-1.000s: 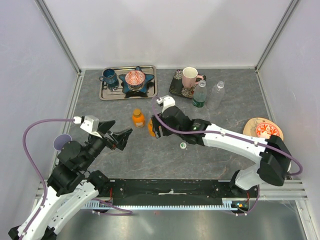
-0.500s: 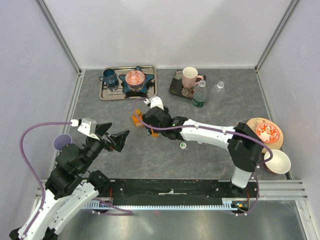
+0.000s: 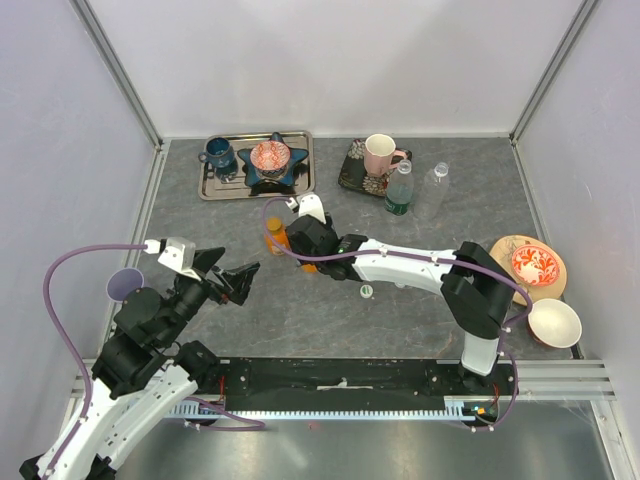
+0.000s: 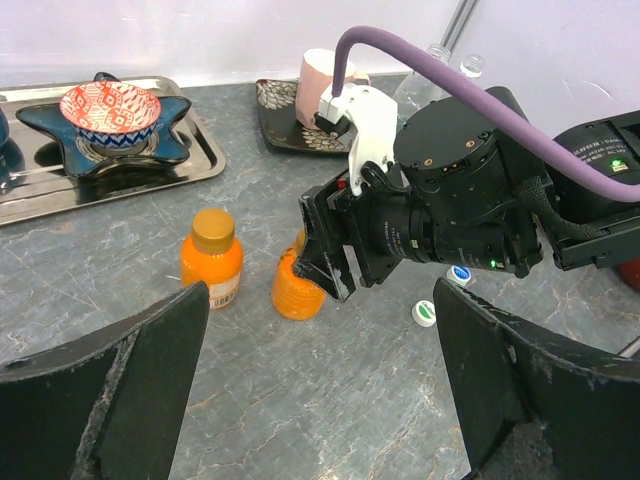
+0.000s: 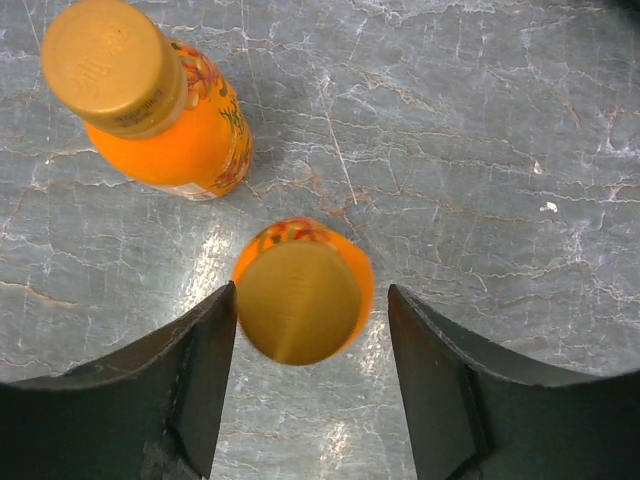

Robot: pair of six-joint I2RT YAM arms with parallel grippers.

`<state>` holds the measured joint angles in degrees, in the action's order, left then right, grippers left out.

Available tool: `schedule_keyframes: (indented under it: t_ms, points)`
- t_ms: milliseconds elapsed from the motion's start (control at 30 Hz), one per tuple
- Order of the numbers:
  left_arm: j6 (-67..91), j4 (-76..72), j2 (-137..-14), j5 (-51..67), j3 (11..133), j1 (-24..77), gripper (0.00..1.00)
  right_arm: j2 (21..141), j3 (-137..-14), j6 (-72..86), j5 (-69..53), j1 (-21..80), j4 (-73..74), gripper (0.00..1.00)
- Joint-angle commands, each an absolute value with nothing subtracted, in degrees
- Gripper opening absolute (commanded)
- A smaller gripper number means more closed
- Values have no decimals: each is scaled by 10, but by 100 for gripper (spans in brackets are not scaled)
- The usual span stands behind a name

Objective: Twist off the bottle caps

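Note:
Two short orange bottles stand mid-table, both with gold caps on. My right gripper (image 3: 300, 244) hangs open, tilted over the right-hand one (image 4: 295, 290). Its cap (image 5: 298, 300) sits between the fingers, close to the left finger (image 5: 200, 370). The other orange bottle (image 5: 160, 120) stands just beside it (image 3: 277, 236). A white-and-green cap (image 3: 367, 291) and a blue-and-white cap (image 4: 460, 275) lie loose on the table. The green-tinted bottle (image 3: 399, 188) and the clear bottle (image 3: 433, 190) stand at the back, capless. My left gripper (image 3: 236, 279) is open and empty, left of the orange bottles.
A metal tray (image 3: 212, 186) at the back left holds a blue mug and a star dish. A pink mug (image 3: 379, 154) stands on a dark plate. A patterned plate (image 3: 527, 260) and a white bowl (image 3: 555, 322) are at the right. A purple cup (image 3: 124, 285) is at the left.
My right gripper has moved left and a little farther back, ending over the right-hand orange bottle. Its arm has stretched out, uncovering the white bowl. My left arm has barely shifted.

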<state>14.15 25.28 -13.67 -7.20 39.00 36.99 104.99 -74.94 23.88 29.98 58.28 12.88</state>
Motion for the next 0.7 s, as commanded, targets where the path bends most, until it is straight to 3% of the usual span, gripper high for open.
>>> schedule_keyframes:
  t_ms: [0, 233, 500, 633, 667]
  points:
    - [155, 247, -134, -72, 388, 369, 99, 1059, -761, 245, 300, 582, 104, 65]
    - [151, 243, -138, -69, 386, 369, 99, 990, -711, 258, 294, 582, 94, 32]
    - [124, 203, -178, -80, 401, 369, 99, 790, -667, 250, 229, 581, 176, 22]
    - [127, 138, -237, -77, 427, 370, 100, 708, -678, 257, 171, 579, 222, 0]
    - [134, 128, -271, -75, 436, 369, 100, 694, -676, 257, 146, 578, 226, 0]
